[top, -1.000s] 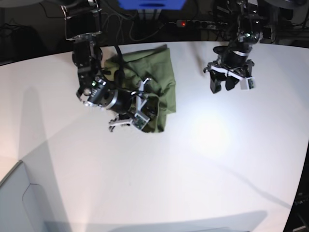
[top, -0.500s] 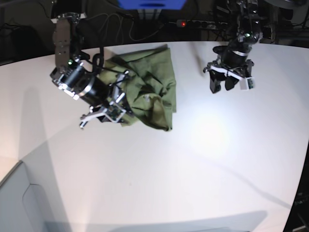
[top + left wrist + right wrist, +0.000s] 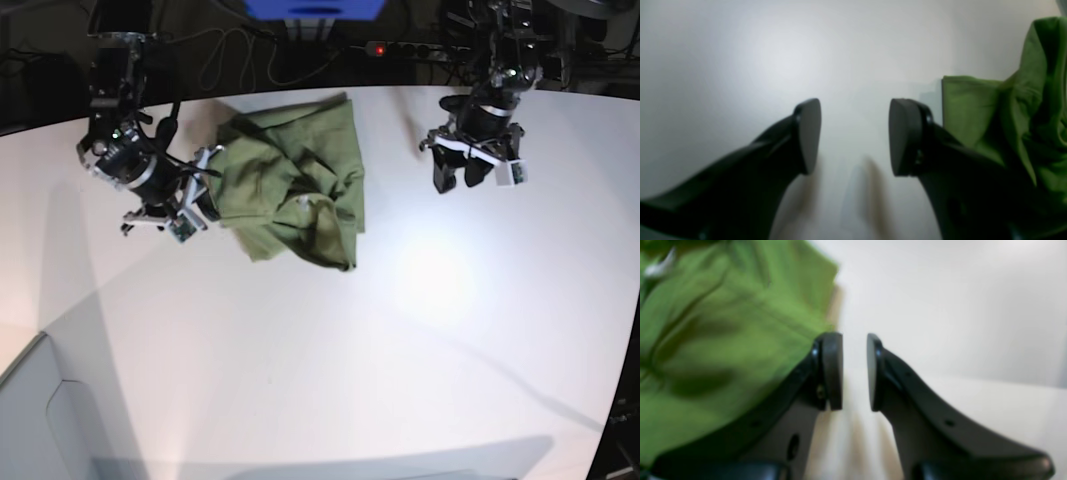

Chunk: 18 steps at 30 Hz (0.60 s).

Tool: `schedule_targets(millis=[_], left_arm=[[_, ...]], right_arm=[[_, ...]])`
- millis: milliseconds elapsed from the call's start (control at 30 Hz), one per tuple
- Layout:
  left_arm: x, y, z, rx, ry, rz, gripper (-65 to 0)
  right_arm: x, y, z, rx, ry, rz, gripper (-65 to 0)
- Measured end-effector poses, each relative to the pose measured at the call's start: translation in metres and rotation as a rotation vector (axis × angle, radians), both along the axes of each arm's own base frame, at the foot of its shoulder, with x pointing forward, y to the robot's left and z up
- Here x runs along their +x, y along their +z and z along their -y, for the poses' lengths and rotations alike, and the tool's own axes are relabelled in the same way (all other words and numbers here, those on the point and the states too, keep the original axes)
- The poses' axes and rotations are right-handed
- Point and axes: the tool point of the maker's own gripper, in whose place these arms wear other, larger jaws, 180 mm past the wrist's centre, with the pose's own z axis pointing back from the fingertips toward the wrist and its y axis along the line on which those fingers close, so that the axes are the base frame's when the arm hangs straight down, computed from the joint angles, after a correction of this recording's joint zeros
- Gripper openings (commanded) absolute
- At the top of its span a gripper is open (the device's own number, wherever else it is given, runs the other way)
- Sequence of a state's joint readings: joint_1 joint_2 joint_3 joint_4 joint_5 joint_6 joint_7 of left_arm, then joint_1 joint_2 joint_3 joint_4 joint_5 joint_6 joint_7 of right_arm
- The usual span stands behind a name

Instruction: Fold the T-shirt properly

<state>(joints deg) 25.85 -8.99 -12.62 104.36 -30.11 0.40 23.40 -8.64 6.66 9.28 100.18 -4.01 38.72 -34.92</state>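
With both empty grippers parted, right gripper (image 3: 854, 371) narrowly, regrasp the rumpled T-shirt (image 3: 300, 185) at an outer edge, then flatten creases

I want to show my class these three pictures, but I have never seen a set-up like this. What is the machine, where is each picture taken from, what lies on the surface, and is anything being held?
This is a robot with two black arms, each ending in a two-fingered claw. One picture looks down from above on the whole white table. The other two come from small cameras on the wrists, looking out between each claw's fingers.

On the table lies one thing: a rumpled olive-green short-sleeved cotton T-shirt, partly bunched up, not yet neatly folded.

The left claw hangs over bare table, off to one side of the shirt, its fingers standing well apart and empty. In the overhead picture it appears on the right.

The right claw sits beside the shirt's edge, on the left in the overhead picture. Its fingers are close together with a narrow gap, and no cloth lies between them. So nothing is held.
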Motion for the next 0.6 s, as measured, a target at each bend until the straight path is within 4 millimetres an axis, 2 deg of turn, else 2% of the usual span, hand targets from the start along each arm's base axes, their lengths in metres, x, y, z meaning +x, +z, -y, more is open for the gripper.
schedule_targets(millis=[100, 267, 467, 600], left_arm=[[0.000, 0.000, 0.000, -0.002, 0.000, 0.000, -33.0], [0.001, 0.000, 0.000, -0.003, 0.001, 0.001, -33.0], [0.006, 0.003, 0.000, -0.003, 0.001, 0.014, -33.0], [0.005, 0.003, 0.000, 0.000, 0.000, 0.012, -33.0]], right_arm=[[-0.015, -0.006, -0.015, 0.003, 0.045, -0.026, -55.3], [-0.037, 0.009, -0.057, 0.035, 0.172, 0.003, -55.3], [-0.083, 0.021, -0.114, 0.108, 0.341, -0.011, -55.3], [-0.113, 0.014, -0.133, 0.123, 0.428, -0.063, -55.3]])
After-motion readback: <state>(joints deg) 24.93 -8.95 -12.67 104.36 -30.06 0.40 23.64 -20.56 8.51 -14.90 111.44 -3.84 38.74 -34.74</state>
